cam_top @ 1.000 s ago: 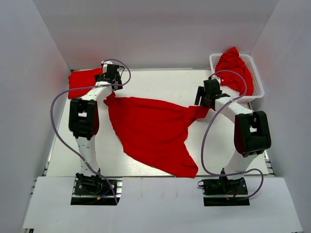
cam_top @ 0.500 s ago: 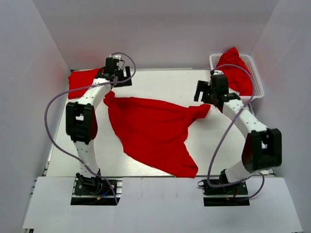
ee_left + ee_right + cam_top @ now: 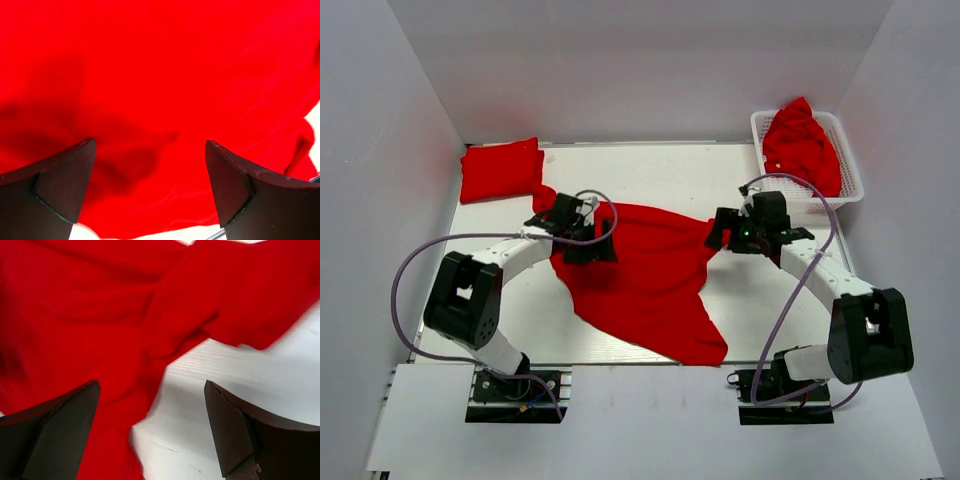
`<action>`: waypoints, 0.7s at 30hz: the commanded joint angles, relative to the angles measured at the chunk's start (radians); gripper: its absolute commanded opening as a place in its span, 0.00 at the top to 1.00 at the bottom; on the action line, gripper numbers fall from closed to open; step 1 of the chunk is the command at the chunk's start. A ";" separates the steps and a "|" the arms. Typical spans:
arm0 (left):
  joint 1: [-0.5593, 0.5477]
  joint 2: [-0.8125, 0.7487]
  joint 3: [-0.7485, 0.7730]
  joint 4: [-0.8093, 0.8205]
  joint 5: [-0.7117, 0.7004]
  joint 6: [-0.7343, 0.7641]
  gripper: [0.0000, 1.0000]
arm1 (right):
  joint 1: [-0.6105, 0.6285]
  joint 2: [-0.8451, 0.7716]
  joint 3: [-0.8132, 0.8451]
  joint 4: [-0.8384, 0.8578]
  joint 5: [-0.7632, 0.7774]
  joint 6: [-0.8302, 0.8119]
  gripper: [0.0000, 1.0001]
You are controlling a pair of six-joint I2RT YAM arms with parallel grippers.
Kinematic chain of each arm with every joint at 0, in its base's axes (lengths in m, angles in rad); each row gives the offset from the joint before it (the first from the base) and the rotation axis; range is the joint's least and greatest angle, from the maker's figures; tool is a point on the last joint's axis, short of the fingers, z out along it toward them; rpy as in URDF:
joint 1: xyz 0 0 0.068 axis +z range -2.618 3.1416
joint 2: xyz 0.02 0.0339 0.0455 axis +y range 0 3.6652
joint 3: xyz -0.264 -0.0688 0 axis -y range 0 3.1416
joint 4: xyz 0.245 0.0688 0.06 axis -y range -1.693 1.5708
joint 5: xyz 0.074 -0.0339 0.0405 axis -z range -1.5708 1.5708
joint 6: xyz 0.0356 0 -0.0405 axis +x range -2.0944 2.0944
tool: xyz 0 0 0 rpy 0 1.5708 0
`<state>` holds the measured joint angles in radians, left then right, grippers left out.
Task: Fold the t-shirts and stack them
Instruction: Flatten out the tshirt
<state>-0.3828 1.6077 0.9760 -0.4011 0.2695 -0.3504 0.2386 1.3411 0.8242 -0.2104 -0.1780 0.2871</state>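
- On the white table (image 3: 670, 170), one red t-shirt (image 3: 640, 280) lies spread but crooked at centre, its near hem reaching the front edge. A folded t-shirt (image 3: 498, 170) sits in the far left corner, and a heap of red cloth (image 3: 802, 140) fills the white basket (image 3: 840, 192) at far right.
- Left gripper (image 3: 595, 245) hovers over the spread shirt's left side, jaws parted and gripping nothing; its wrist view shows only cloth between the dark fingers (image 3: 60, 185).
- Right gripper (image 3: 715, 234) hangs at the shirt's right sleeve, likewise spread wide and empty, with wrinkled fabric and bare table below.
- Risk: the sleeve beneath the right arm is bunched, so a pinch there may catch two layers and drag the fold askew.
- Risk: a left pinch in mid-panel rather than at an edge could tent the cloth instead of lifting a clean corner.
- Risk: uneven pulls by the two arms may slide the hem off the table's front.
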 commanded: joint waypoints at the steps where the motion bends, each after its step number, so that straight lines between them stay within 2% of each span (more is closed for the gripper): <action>1: 0.033 -0.101 -0.077 0.024 -0.028 -0.064 0.00 | 0.005 0.062 0.000 0.162 -0.158 -0.019 0.10; 4: 0.033 -0.071 -0.077 -0.004 -0.104 -0.088 0.00 | 0.013 0.139 0.030 0.193 -0.181 -0.009 0.10; 5: 0.033 -0.019 -0.068 -0.013 -0.143 -0.102 0.00 | 0.011 0.157 0.052 0.187 -0.176 -0.008 0.10; 6: 0.053 0.080 0.005 -0.048 -0.186 -0.102 0.00 | 0.014 0.223 0.071 0.196 -0.176 0.000 0.10; 8: 0.064 0.116 0.030 -0.048 -0.200 -0.102 0.00 | 0.011 0.230 0.070 0.200 -0.181 0.003 0.10; 10: 0.074 0.222 0.116 -0.059 -0.213 -0.082 0.00 | 0.018 0.225 0.061 0.198 -0.173 0.000 0.10; 15: 0.130 0.492 0.441 -0.122 -0.306 -0.006 0.00 | 0.011 0.173 0.015 0.197 -0.149 0.004 0.10; 16: 0.139 0.542 0.508 -0.175 -0.317 0.005 0.00 | 0.013 0.158 0.006 0.197 -0.143 0.009 0.10; 19: 0.160 0.774 0.851 -0.217 -0.317 0.112 0.00 | 0.011 0.121 -0.019 0.194 -0.129 0.024 0.10; 20: 0.160 0.775 0.927 -0.232 -0.317 0.113 0.00 | 0.016 0.110 -0.016 0.194 -0.123 0.024 0.10; 21: 0.160 0.850 1.001 -0.248 -0.305 0.173 0.00 | 0.011 0.106 -0.020 0.194 -0.121 0.030 0.10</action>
<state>-0.2405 2.3013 1.8393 -0.5625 -0.0097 -0.3065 0.2501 1.4929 0.8127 -0.0479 -0.3115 0.2996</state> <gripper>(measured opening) 0.996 0.904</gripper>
